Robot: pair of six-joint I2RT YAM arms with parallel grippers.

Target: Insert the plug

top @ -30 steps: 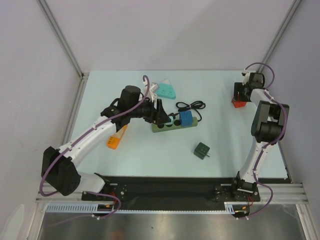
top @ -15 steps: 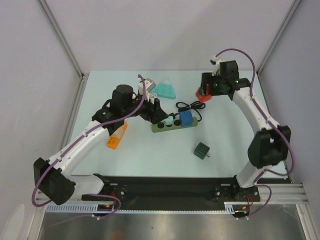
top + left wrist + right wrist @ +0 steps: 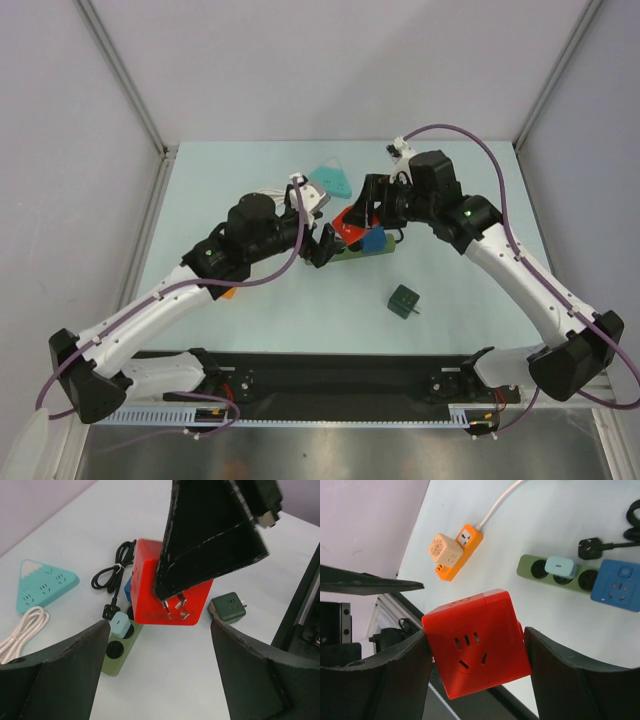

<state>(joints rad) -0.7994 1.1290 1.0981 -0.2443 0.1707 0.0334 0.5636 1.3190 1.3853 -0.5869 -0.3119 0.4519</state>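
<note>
right gripper (image 3: pixel 476 655) grasped red cube (image 3: pixel 470 630) at frame centre | left gripper (image 3: pixel 157 627) stood released, jaws wide | green power strip (image 3: pixel 540 572) lay upper right in right wrist view

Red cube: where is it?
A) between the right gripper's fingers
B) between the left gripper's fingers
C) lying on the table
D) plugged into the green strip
A: in the right wrist view the red cube is clamped in the right gripper.

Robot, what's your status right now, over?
Left claw open, empty, beside green power strip. Right claw gripping red cube plug above strip, not yet inserted. Light blue plug and blue adapter already fill two sockets.
</note>
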